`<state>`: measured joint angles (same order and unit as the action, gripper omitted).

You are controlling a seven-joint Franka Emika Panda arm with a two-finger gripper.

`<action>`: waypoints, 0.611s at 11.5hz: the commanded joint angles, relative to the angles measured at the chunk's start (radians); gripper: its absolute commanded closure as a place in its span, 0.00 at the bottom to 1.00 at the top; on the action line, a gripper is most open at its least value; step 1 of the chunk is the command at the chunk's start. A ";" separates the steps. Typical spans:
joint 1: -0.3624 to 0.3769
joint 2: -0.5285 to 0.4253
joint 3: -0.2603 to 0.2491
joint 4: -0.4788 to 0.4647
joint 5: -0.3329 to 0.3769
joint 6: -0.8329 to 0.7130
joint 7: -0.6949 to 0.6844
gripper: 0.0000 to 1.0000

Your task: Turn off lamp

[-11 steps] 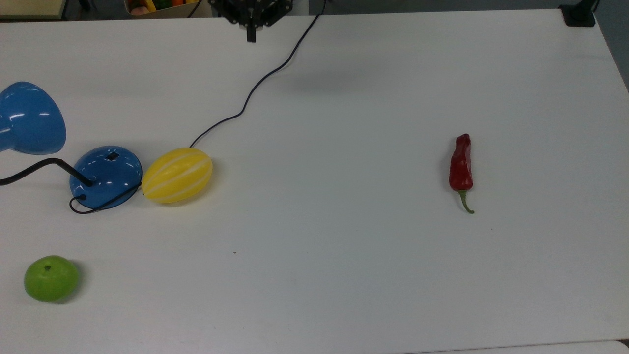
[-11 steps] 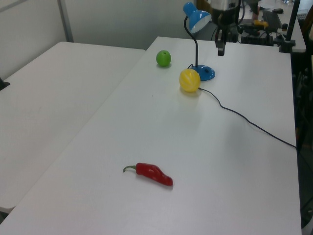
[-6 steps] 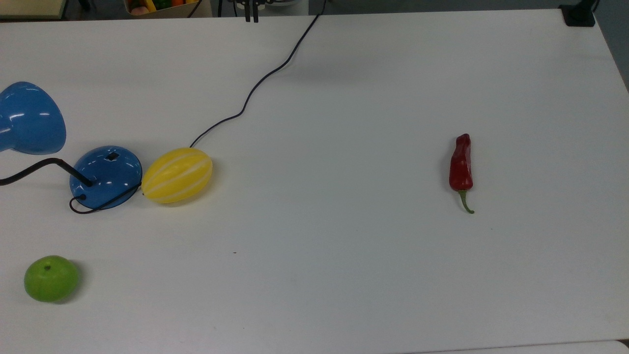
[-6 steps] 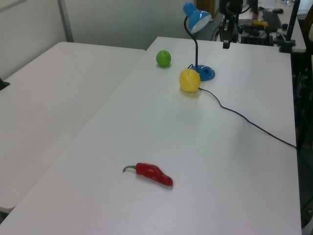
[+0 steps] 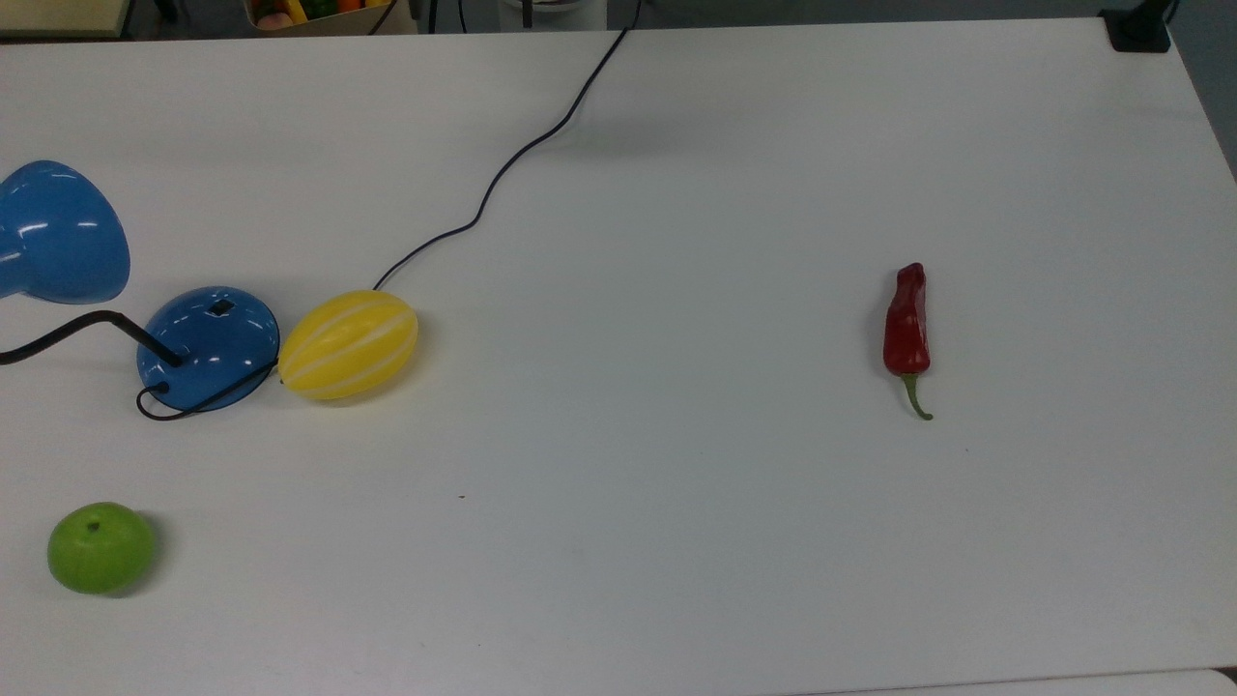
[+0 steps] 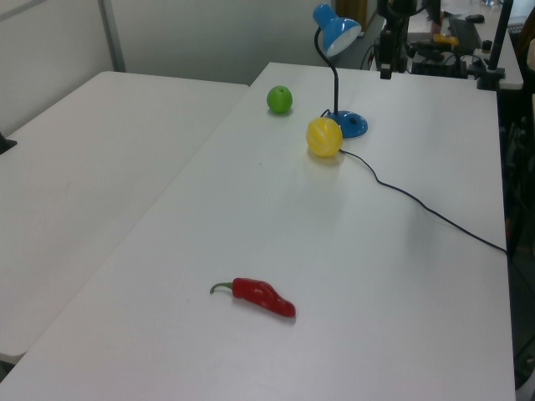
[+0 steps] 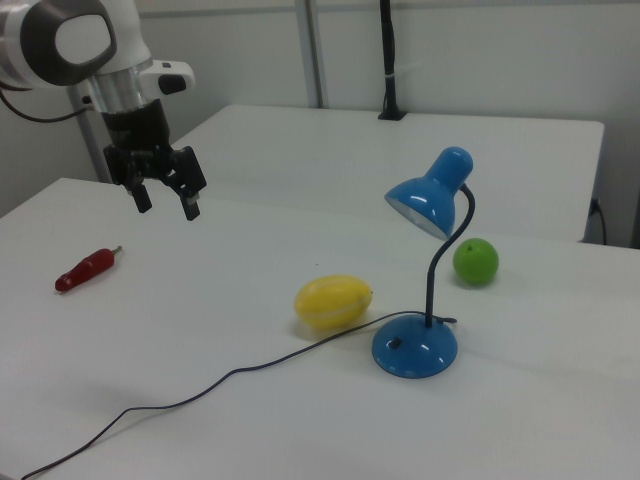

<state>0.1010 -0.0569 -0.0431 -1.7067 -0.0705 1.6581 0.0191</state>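
The lamp's glossy blue dome base (image 5: 208, 346) stands at the top view's left, with a small black switch (image 5: 221, 307) on its top. Its black neck rises to the blue cone shade (image 5: 58, 232). In the right view the lamp (image 7: 415, 347) stands at the right, its shade (image 7: 428, 200) tilted downward. In the left view the lamp (image 6: 349, 124) stands at the back of the table. My gripper (image 7: 166, 203) hangs open and holds nothing, high above the table at the right view's left, far from the lamp. The gripper (image 6: 384, 68) hangs to the right of the lamp in the left view.
A yellow striped melon (image 5: 349, 344) touches the lamp base on the top view's right. The black cord (image 5: 503, 174) runs from there to the table's far edge. A green apple (image 5: 100, 546) lies near the front left, a red chilli pepper (image 5: 906, 324) at the right.
My gripper has drawn back and up from the table, leaving the top view's upper edge. The lamp, melon, apple and pepper have not moved.
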 commanded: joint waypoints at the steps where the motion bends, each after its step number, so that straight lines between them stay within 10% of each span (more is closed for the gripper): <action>1: -0.009 0.032 -0.009 0.050 0.020 -0.037 -0.025 0.00; 7: -0.009 0.163 -0.009 0.217 0.021 -0.135 -0.022 0.00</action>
<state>0.0898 0.0475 -0.0437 -1.5766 -0.0705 1.5820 0.0182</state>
